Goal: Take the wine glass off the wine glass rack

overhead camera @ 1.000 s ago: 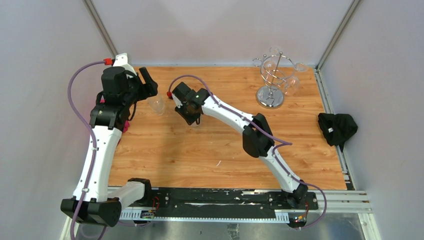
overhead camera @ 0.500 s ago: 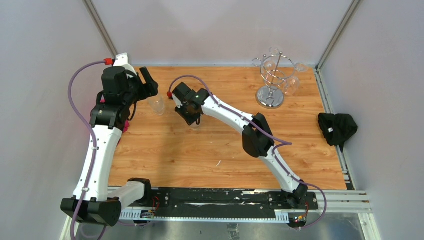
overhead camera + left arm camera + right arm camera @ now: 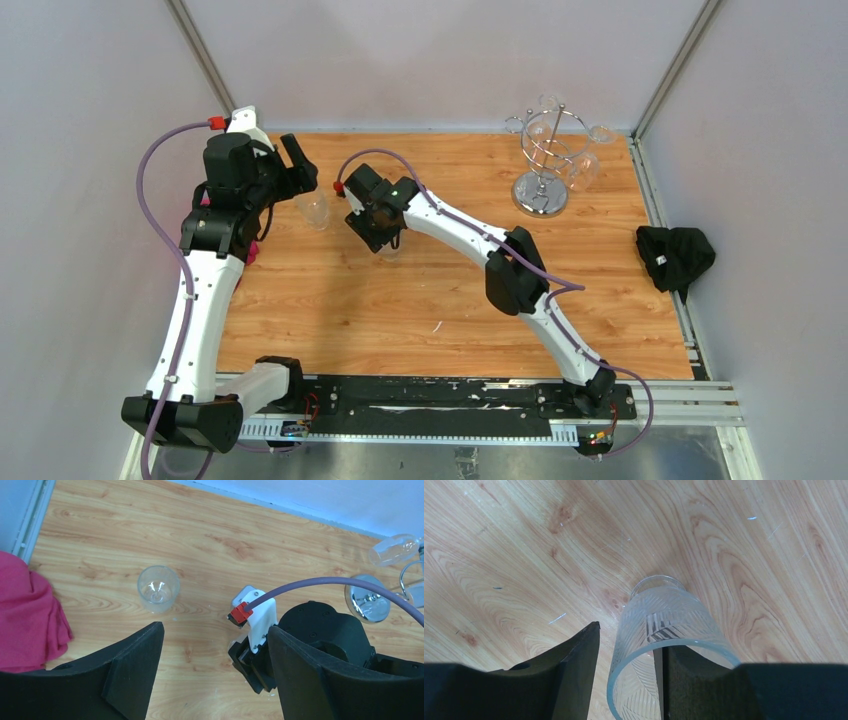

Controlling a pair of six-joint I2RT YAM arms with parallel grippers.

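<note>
top: high, rear, down over whole counter (image 3: 420, 310) | left wrist: above left claw (image 3: 215, 630), downward | right wrist: behind right claw (image 3: 629, 640), close | shared: counter

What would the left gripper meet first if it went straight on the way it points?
Most likely the bare table: the left gripper is open and mostly wood shows between its jaws. The glass stands to one side, the right arm to the other. Depth is unclear.
</note>
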